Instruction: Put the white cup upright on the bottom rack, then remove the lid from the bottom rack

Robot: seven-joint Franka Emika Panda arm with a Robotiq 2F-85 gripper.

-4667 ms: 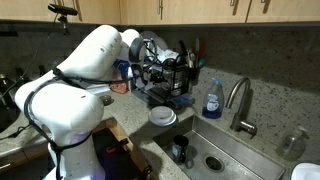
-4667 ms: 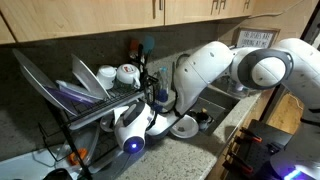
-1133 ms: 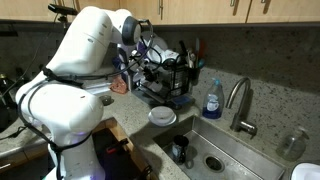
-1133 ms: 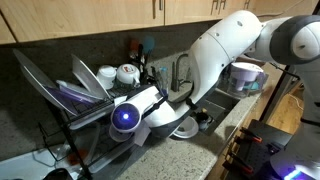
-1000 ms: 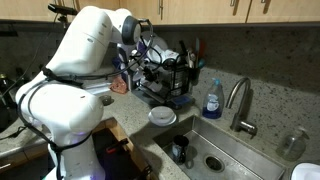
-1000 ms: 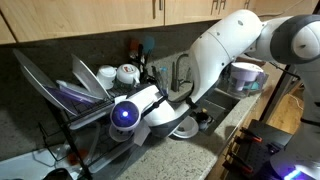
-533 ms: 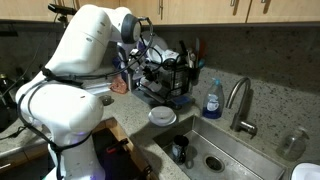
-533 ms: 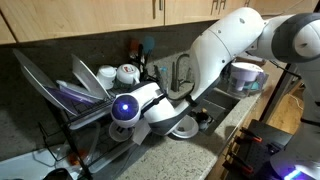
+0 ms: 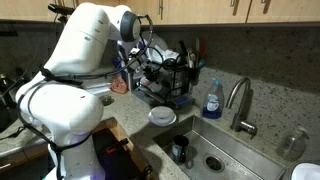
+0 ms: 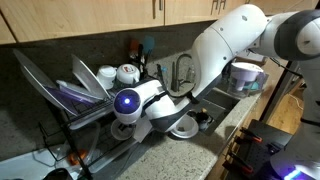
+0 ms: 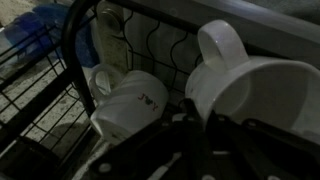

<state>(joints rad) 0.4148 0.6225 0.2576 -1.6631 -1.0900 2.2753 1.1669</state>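
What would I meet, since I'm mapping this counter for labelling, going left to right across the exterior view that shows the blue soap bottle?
Robot arm → black dish rack → blue soap bottle → faucet → clear glass.

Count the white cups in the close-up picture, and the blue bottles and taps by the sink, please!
White cups: 2
Blue soap bottle: 1
Tap: 1
Total: 4

Showing bulky glossy white rounded-shell robot arm (image 9: 82, 58) w/ black joint seams, thin black cable (image 9: 42, 84); glowing blue-violet round light (image 10: 126, 101) nr wrist; matte black gripper (image 11: 190, 126).
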